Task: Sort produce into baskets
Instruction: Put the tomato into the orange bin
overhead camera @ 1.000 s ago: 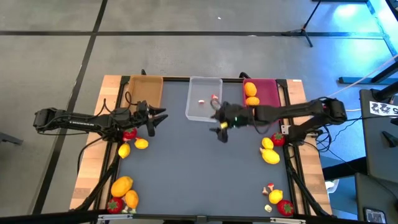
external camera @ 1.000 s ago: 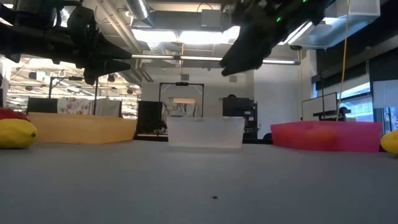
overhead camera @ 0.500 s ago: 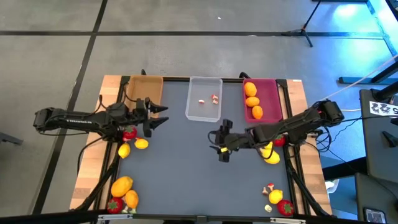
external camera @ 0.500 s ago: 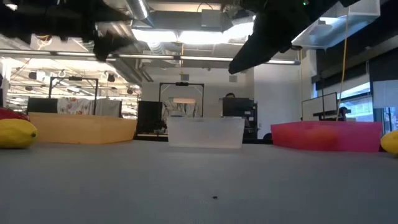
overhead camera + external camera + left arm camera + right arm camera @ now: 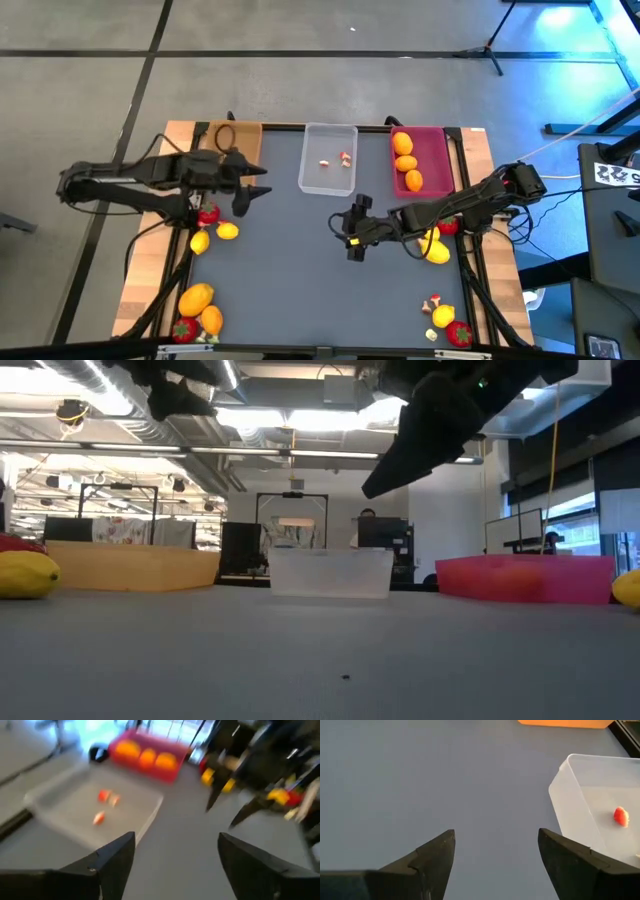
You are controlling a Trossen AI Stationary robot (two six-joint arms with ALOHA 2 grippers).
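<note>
My right pincer hangs with fingers apart over the bare middle of the grey mat, open room all round it. Far ahead, the clear tray stands between the tan tray and the pink tray. My left pincer guards the left side, fruit just beside it. More fruit crowds the right edge and both near corners.
</note>
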